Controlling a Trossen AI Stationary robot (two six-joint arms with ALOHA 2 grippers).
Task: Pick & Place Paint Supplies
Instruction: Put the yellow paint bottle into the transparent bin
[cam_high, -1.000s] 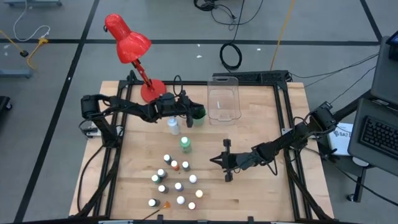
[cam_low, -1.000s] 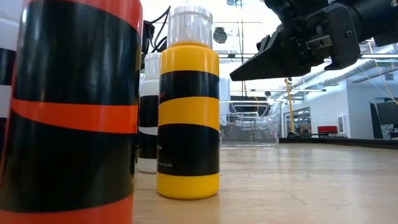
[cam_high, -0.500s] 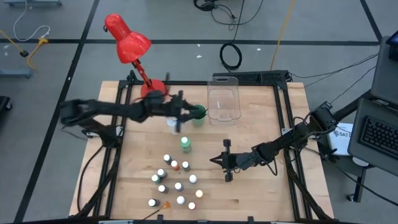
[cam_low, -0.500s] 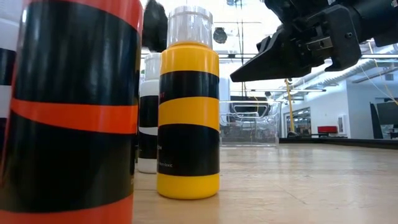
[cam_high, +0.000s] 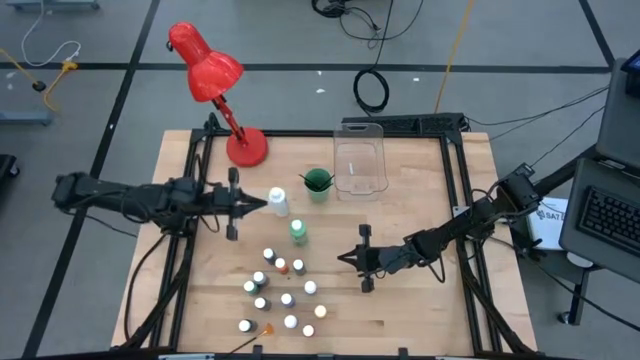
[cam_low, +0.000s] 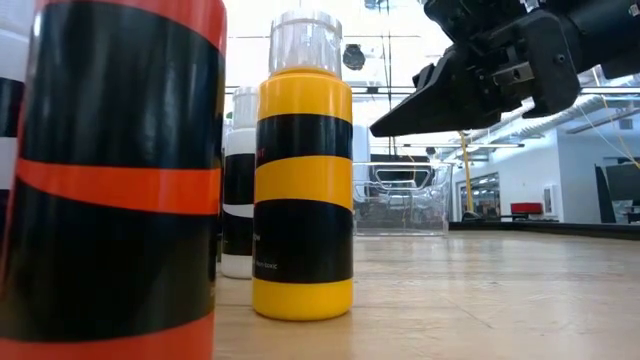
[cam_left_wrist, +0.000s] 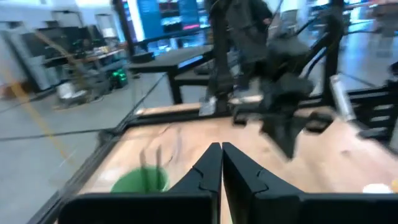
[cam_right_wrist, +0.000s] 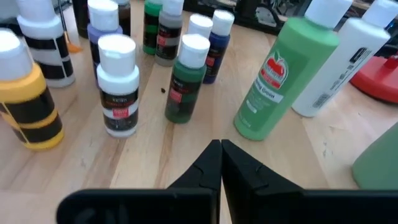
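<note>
Fingers on your left gripper (cam_high: 262, 204) are pressed together with nothing between them; it sits left of centre in the high view, its tip just beside the tall white bottle (cam_high: 277, 202). The left wrist view shows those fingers (cam_left_wrist: 208, 168) shut, with the green cup (cam_left_wrist: 140, 181) low and to the left and the right arm blurred beyond. In the high view the green cup (cam_high: 318, 183), with thin brushes standing in it, sits above centre, just left of the clear bin (cam_high: 361, 160). The tall green bottle (cam_high: 298, 232) stands below the white one.

Your right gripper (cam_high: 345, 257) sits right of centre, also closed and empty, pointing left at the cluster of small paint bottles (cam_high: 284, 296) in the lower middle. Its wrist view shows its fingers (cam_right_wrist: 219, 160) shut, with small bottles such as the green one (cam_right_wrist: 188, 78) ahead of them. The red lamp (cam_high: 210, 75) stands at the upper left of the table (cam_high: 420, 310).
</note>
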